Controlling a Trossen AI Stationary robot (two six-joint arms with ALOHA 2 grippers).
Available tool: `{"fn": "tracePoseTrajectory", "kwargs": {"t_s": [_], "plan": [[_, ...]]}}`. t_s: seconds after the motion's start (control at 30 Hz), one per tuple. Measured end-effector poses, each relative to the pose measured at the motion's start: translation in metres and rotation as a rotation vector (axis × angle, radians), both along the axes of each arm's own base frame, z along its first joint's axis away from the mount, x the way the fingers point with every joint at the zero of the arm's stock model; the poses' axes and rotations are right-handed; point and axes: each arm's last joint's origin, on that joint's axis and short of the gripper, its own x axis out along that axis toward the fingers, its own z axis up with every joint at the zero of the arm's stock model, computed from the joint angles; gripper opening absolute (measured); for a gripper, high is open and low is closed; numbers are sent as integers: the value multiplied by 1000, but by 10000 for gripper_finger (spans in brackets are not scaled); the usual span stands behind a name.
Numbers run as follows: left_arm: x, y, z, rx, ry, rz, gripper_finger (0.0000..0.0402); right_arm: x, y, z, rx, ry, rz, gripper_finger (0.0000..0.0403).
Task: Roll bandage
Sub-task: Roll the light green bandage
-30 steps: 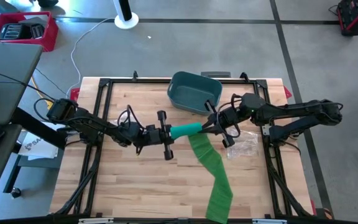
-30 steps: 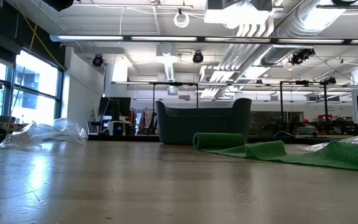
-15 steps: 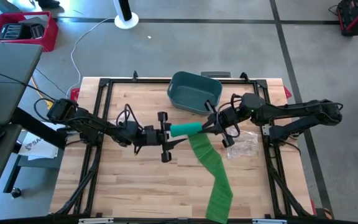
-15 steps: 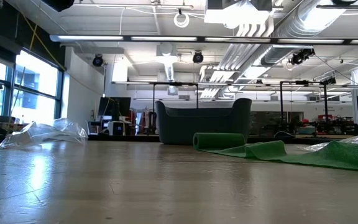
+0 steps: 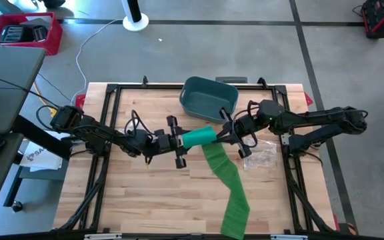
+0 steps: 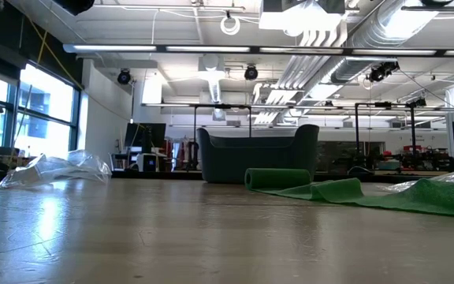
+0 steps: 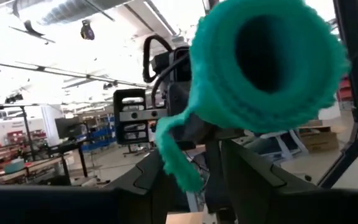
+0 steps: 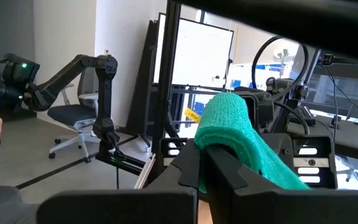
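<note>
Left gripper (image 5: 181, 141) spread at the bandage roll's (image 5: 197, 138) nine o'clock end; right gripper (image 5: 224, 135) pinches its three o'clock end.

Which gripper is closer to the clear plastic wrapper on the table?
Right. The right gripper sits just beside the plastic wrapper; the left gripper is across the bandage roll.

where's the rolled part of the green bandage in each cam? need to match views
High view: bandage roll at table centre, between the left gripper and right gripper, just in front of the teal bin.
Low view: roll is out of view; the one in front of the bin is another bandage.
Left wrist view: roll's open end fills the upper right.
Right wrist view: roll at centre.
Shared landmark: the bin, in the high and low views only.
</note>
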Motion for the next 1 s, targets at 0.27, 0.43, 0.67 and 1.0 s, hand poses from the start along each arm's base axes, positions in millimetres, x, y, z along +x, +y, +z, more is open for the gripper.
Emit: {"fn": "tracePoseTrajectory", "kwargs": {"t_s": [0.27,0.43,0.67,1.0], "plan": [[0,5,-1,-69,9,104,131,0,0,-1,0,12,1,0],[0,4,-1,-41,13,85,131,0,0,-1,0,13,1,0],[0,-2,0,57,7,-2,131,0,0,-2,-5,21,1,0],[-1,-3,0,52,7,-2,123,0,0,-2,-7,22,1,0]]}}
